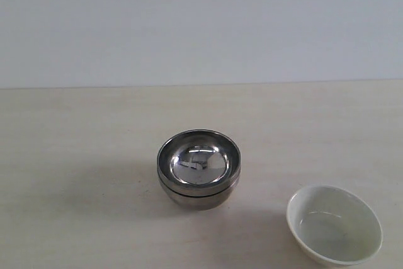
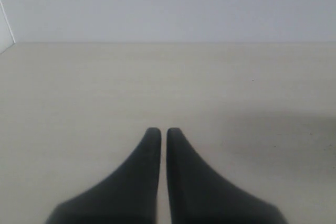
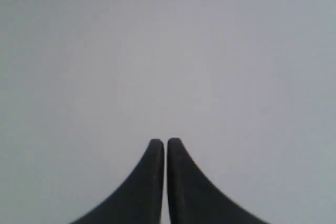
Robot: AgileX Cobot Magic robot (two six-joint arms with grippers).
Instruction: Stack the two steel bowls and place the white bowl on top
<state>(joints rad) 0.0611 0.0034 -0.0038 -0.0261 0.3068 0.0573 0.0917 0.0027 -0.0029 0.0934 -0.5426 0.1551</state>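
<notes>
Sitting nested one inside the other, the two steel bowls (image 1: 199, 171) occupy the middle of the exterior frame, slightly below centre, on the pale wood-grain surface (image 1: 75, 155). The upper steel bowl (image 1: 199, 159) rests upright in the lower steel bowl (image 1: 200, 198). Its rim lies just above the other's rim, so only a narrow band of the lower wall shows beneath it. Whether that wall is ribbed or smooth cannot be told. The mirror-like inside of the upper one carries blurred reflections too small to read.

The white bowl (image 1: 334, 225) stands upright on the surface in the lower right of the exterior frame, close to the bottom edge. It is well apart from the stack and touches nothing but the surface, with its glossy inside facing up. A plain pale wall (image 1: 201, 23) fills the upper part of that frame.

In the left wrist view, the left end effector (image 2: 164, 130) is closed. Its two dark fingers (image 2: 149, 161) meet with only a hairline gap and grip nothing, and bare surface lies beyond them. In the right wrist view, the right end effector (image 3: 165, 141) is likewise closed, with its fingers together and nothing between them, set against a plain grey-white background.
</notes>
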